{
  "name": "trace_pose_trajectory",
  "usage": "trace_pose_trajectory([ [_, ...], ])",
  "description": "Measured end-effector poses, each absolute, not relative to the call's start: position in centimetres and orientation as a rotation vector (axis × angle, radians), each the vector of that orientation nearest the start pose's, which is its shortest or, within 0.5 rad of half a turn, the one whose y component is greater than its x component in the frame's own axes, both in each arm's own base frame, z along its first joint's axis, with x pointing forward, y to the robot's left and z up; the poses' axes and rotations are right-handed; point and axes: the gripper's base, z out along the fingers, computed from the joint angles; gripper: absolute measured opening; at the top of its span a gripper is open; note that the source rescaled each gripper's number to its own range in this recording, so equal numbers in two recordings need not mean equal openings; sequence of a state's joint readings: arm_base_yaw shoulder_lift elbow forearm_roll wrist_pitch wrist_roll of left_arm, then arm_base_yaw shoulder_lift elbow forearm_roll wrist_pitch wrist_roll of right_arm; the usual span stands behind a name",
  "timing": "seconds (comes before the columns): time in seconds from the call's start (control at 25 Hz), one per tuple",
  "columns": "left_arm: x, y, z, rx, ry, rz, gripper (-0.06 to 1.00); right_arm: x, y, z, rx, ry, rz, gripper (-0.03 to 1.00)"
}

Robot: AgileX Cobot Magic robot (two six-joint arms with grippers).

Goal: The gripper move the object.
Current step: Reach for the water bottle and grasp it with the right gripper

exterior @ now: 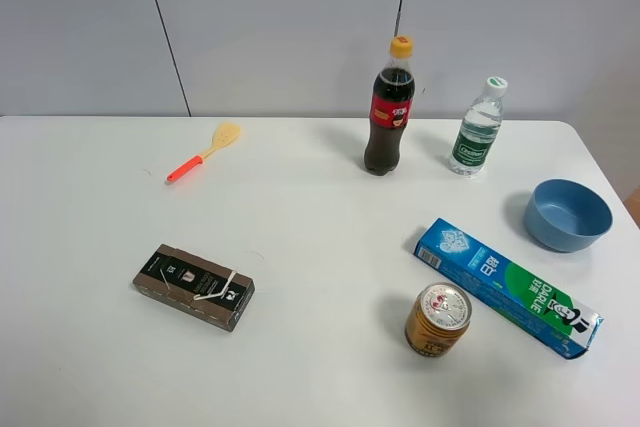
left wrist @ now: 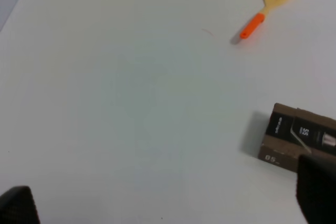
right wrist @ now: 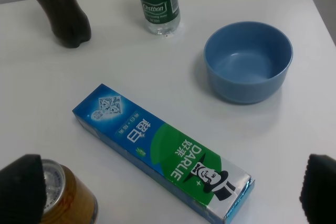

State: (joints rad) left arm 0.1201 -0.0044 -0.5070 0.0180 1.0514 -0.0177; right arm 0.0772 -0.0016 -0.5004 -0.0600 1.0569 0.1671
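The white worktop (exterior: 300, 247) carries 7 things. At the back stand a tall dark cola bottle with a red label (exterior: 389, 107) and, to its right, a small clear plastic water bottle with a green label (exterior: 477, 128). A round blue bowl (exterior: 568, 214) sits near the right edge. A long blue-and-green toothpaste box (exterior: 508, 287) lies slanted, with an upright gold drinks can (exterior: 437, 319) just beside it. On the left lie a yellow spatula with an orange handle (exterior: 204, 153) and a flat dark-brown box (exterior: 194, 287), well apart.

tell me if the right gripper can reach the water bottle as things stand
Probably yes. The right gripper is open, and only the flat toothpaste box lies before the water bottle; cola bottle and bowl stand apart.
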Motion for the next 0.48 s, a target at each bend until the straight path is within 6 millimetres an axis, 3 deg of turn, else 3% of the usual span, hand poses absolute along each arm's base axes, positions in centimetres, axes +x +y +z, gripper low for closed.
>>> trace_pose_trajectory([
  [0.48, -0.62, 0.07, 28.00, -0.140, 2.020, 0.086, 1.00, -0.47, -0.51, 27.78, 0.094, 2.036, 0.082, 1.00],
])
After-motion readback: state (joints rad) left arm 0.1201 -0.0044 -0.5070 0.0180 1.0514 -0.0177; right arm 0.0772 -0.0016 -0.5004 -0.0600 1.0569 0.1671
